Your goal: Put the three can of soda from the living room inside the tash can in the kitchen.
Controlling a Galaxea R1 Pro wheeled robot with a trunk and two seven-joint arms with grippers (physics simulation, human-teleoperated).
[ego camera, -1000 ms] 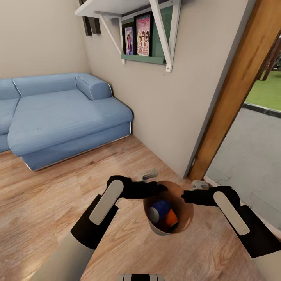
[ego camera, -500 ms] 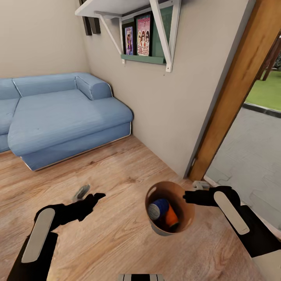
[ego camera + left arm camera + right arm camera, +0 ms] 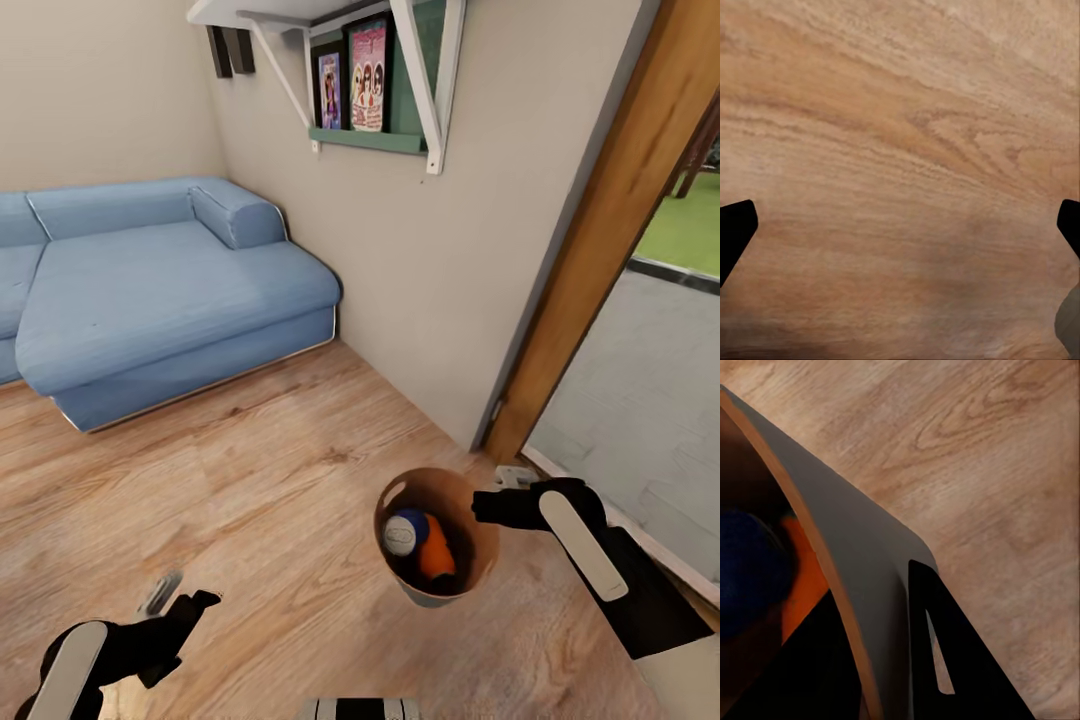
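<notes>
Trash can (image 3: 437,590) sits lower centre-right of the head view, held off the wood floor (image 3: 280,480), tilted slightly, dark grey outside, glossy brown inside. Inside it: blue soda can (image 3: 403,533) with silver top facing up, touching an orange soda can (image 3: 436,556) just beside it; third can can't be made out. Right end effector (image 3: 487,507) clenched on the trash can's right rim, one finger inside and one outside the wall; the right wrist view confirms it, grey wall (image 3: 862,585) pinched between dark fingers (image 3: 945,660), blurred blue and orange cans in the bin at that frame's left. Left end effector (image 3: 180,610) at lower left of the head view, well apart from the bin, low over the floor, released, grasping nothing; left wrist view has fingertips (image 3: 735,225) wide apart at both frame edges over bare wood grain. Light blue corner sofa (image 3: 150,300) fills the upper left, against a beige wall (image 3: 430,280). White bracket shelf (image 3: 330,60) at top centre carries framed pictures (image 3: 367,75). Wooden door frame (image 3: 610,230) runs diagonally at upper right, grey paving (image 3: 650,400) and a green patch beyond it.
</notes>
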